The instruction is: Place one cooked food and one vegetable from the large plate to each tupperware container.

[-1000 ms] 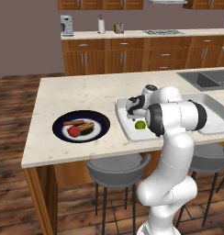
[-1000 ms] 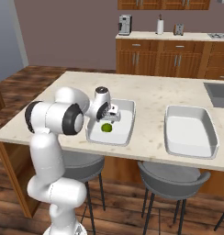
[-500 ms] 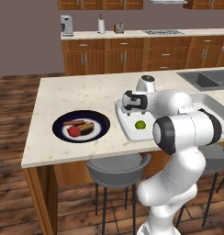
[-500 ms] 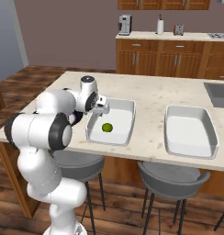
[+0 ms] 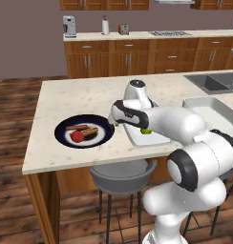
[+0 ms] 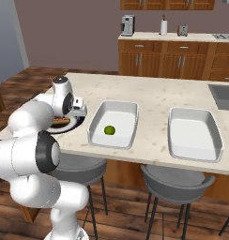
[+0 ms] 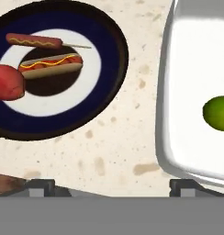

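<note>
Gripper [image 7: 112,183] wide open, holding nothing, above bare counter [image 7: 127,151] between large plate [image 7: 111,55] and nearer tupperware container [image 7: 166,114] with green vegetable [image 7: 218,113] inside.

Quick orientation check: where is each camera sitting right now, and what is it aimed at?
Left base view: behind-left of the arm, over the counter; white arm reaches to the large plate.
Right base view: behind-right; arm at left, two tupperware containers ahead.
Hand view: looks down past the open end effector at plate and container.
All share the plate and the green vegetable.
</note>
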Robot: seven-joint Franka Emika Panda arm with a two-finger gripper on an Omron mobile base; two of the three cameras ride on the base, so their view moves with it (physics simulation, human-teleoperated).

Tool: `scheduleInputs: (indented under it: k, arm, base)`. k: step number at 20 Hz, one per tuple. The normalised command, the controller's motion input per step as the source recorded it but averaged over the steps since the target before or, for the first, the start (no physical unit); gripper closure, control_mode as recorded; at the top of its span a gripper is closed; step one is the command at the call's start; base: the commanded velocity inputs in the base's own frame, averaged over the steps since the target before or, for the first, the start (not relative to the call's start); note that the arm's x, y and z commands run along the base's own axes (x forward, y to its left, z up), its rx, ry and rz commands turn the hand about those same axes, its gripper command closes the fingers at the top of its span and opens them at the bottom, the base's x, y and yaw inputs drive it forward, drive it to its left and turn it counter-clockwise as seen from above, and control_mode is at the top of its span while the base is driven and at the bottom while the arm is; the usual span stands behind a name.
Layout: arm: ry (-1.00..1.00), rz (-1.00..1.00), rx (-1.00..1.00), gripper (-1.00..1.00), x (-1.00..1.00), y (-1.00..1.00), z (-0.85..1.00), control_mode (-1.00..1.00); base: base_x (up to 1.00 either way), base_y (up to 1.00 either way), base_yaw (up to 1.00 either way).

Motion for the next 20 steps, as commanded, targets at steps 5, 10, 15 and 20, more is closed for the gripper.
scheduleInputs:
  k: [5, 10, 15, 20]
  arm:
    - [0.00, 0.11, 0.01, -1.00, -0.18, 1.00, 0.00, -1.00]
    - [0.01, 0.10, 0.00, -1.00, 0.02, 1.00, 0.08, -1.00]
    - [0.03, 0.07, 0.00, -1.00, 0.20, 0.74, 0.00, -1.00]
    - [0.00, 0.02, 0.00, -1.00, 0.35, 0.38, -0.17, -1.00]
  base:
    - [0.00, 0.00, 0.00]
    - [0.00, 0.00, 0.00]
    - [0.00, 0.00, 0.00]
    - [0.00, 0.00, 0.00]
